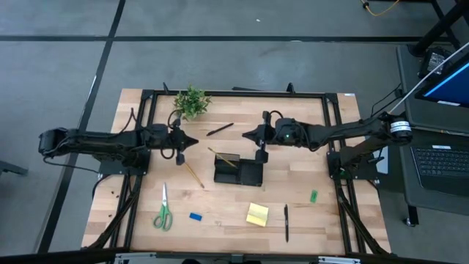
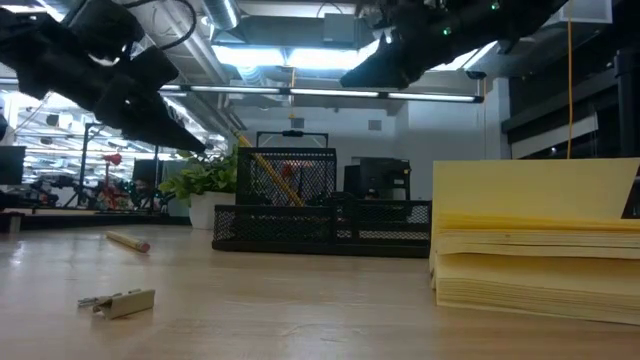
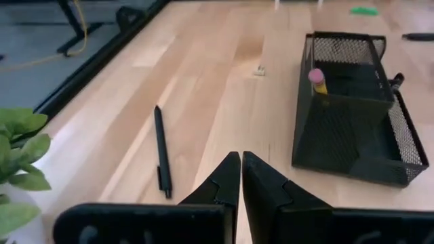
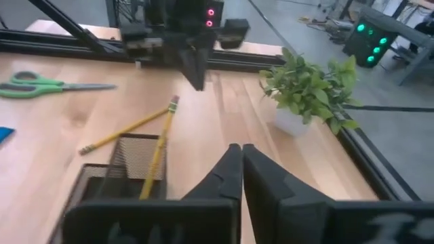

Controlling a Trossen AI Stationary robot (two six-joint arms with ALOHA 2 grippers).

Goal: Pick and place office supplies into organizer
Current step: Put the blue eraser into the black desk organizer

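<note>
**Organizer holding one pencil, most supplies waiting**

Yellow sticky-note pad (image 1: 257, 214), green-handled scissors (image 1: 163, 211), small blue block (image 1: 195, 216) and a black pen (image 1: 286, 222) are lying along the desk's front edge. One yellow wooden pencil (image 4: 155, 157) is leaning in the black mesh organizer (image 1: 237, 170) mid-desk. Left fingers (image 3: 241, 177) and right fingers (image 4: 240, 169) are hovering, pressed together, empty.

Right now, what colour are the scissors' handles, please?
Green, clearest in the right wrist view: scissors.
</note>
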